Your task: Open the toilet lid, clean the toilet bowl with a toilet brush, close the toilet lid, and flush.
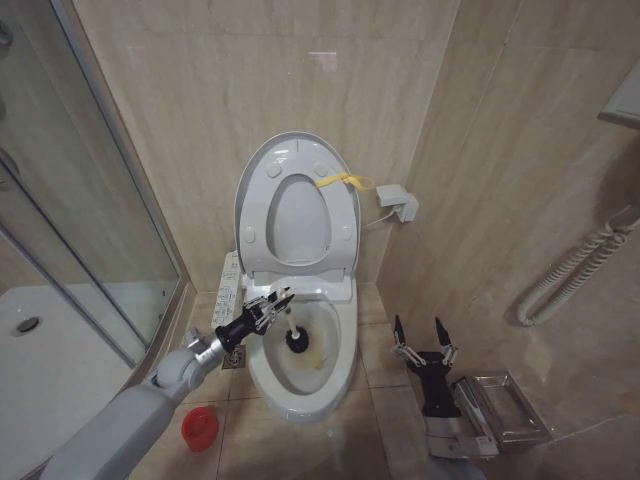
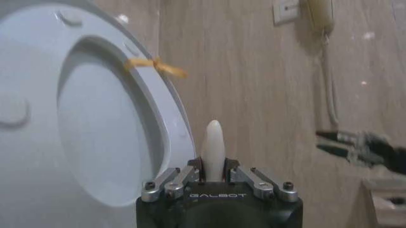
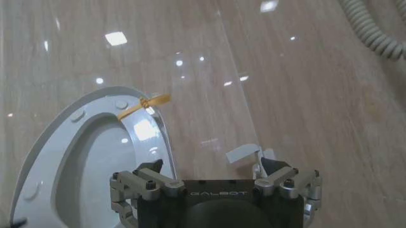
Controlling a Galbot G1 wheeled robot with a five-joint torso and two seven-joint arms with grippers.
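From the head camera, the left gripper (image 1: 279, 299) clamps the brush (image 1: 293, 331), its dark head down in the bowl (image 1: 300, 372); light and stiff, it looks best held high on the stick. Left wrist: handle pinched between closed fingers (image 2: 190, 172). Right wrist: the right gripper (image 3: 214, 167) gapes empty beside the raised lid (image 3: 76, 147).

The toilet lid (image 1: 297, 205) stands upright behind the toilet bowl (image 1: 300, 365); the toilet brush (image 1: 296, 335) is inside the bowl, a cup holder (image 1: 199, 428) left of it
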